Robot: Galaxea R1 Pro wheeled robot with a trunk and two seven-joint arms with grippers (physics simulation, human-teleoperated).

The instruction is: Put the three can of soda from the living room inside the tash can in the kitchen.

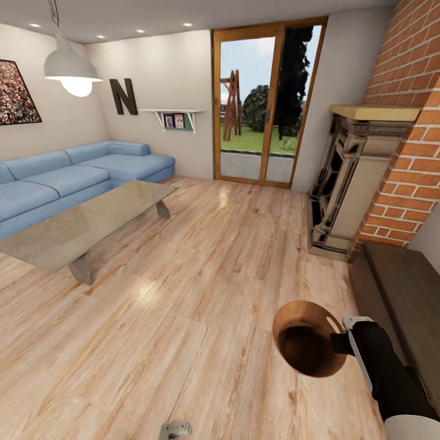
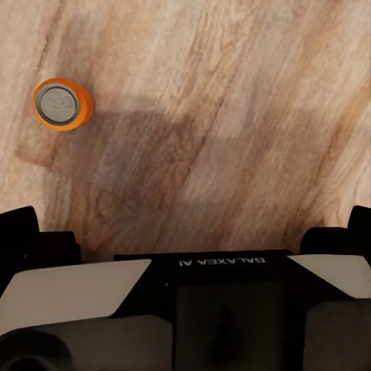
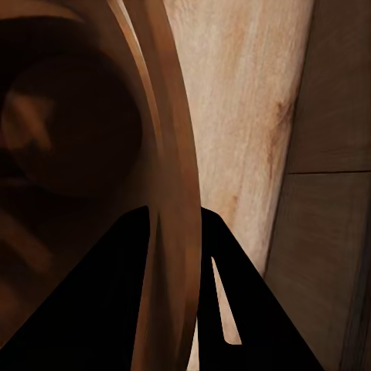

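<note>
Pale wood planks run across the living room floor (image 1: 201, 293), past the blue sofa (image 1: 73, 177) and the glass coffee surface (image 1: 85, 226). Low at the robot's right side hangs the tash can (image 1: 308, 345), glossy brown and round, its open mouth turned up toward the head camera. The right tool (image 1: 343, 342) is clamped on its rim, one finger inside the wall and one outside, as the right wrist view makes plain. The left tool (image 1: 175, 429) barely pokes into the head view; its jaws stand apart in the left wrist view, with bare floor between them.

One can of soda (image 2: 62, 104) stands upright on the planks, orange with a silver top, off to one side of the left tool's line. The head view does not catch it at all; the wrist camera does. To do this well, I'd say the left arm should centre over the can before descending, and the bin should be kept level nearby.
</note>
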